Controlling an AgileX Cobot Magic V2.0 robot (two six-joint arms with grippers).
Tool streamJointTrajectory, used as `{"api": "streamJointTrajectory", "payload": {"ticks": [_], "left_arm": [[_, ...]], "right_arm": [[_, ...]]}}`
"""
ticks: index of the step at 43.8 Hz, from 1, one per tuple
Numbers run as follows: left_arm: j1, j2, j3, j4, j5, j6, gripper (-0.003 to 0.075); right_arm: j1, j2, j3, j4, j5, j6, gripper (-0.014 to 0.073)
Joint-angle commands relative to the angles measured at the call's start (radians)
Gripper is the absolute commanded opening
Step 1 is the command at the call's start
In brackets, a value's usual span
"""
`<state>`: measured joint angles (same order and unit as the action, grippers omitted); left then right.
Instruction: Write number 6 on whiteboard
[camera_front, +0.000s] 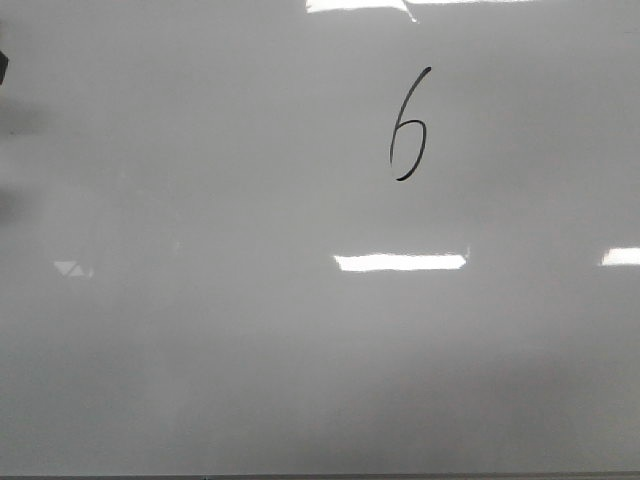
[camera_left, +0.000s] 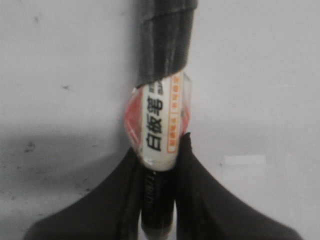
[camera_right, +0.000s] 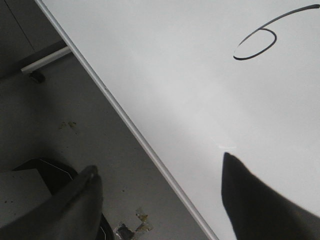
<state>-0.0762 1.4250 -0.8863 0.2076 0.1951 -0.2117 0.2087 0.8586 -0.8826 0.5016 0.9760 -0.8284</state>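
The number 6 (camera_front: 408, 125) sits upper-centre on the whiteboard (camera_front: 200, 330), wide bare board around it. Left gripper (camera_left: 159, 200) clamps a marker (camera_left: 160, 135); right gripper (camera_right: 160, 200) spread wide, straddling what looks like the board's edge

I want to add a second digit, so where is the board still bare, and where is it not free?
On the whiteboard, the wide area left of the number 6 is bare, and so is the whole strip below it down to the dark bottom edge. Right of the 6 there is a narrower bare patch. Only the upper middle, around the 6, is taken.
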Motion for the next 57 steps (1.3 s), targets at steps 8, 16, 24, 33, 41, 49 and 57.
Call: {"api": "streamJointTrajectory", "payload": {"ticks": [8, 16, 24, 33, 41, 49, 57], "left_arm": [[0.004, 0.005, -0.026, 0.003, -0.089, -0.01, 0.0301], [0.002, -0.033, -0.051, 0.003, 0.009, -0.01, 0.0378], [0.002, -0.143, -0.086, 0.03, 0.176, 0.002, 0.0375], [-0.009, -0.312, -0.092, 0.028, 0.355, 0.05, 0.0375], [-0.069, -0.458, -0.092, 0.022, 0.481, 0.051, 0.0375], [-0.167, -0.582, -0.092, 0.012, 0.575, 0.054, 0.0375], [-0.227, -0.692, -0.063, -0.007, 0.643, 0.054, 0.0375]], "right_arm": [[-0.005, -0.003, -0.03, 0.03, -0.053, 0.003, 0.0517], [-0.005, -0.011, -0.033, 0.022, -0.053, 0.04, 0.0517], [-0.005, -0.059, -0.034, -0.046, -0.092, 0.252, 0.0517], [-0.005, -0.106, -0.057, -0.281, -0.072, 0.619, 0.0517], [-0.005, -0.116, -0.113, -0.445, 0.043, 0.837, 0.0517], [-0.005, -0.134, -0.11, -0.474, 0.091, 0.894, 0.0517], [-0.005, -0.17, -0.11, -0.474, 0.093, 0.895, 0.0477]]}}
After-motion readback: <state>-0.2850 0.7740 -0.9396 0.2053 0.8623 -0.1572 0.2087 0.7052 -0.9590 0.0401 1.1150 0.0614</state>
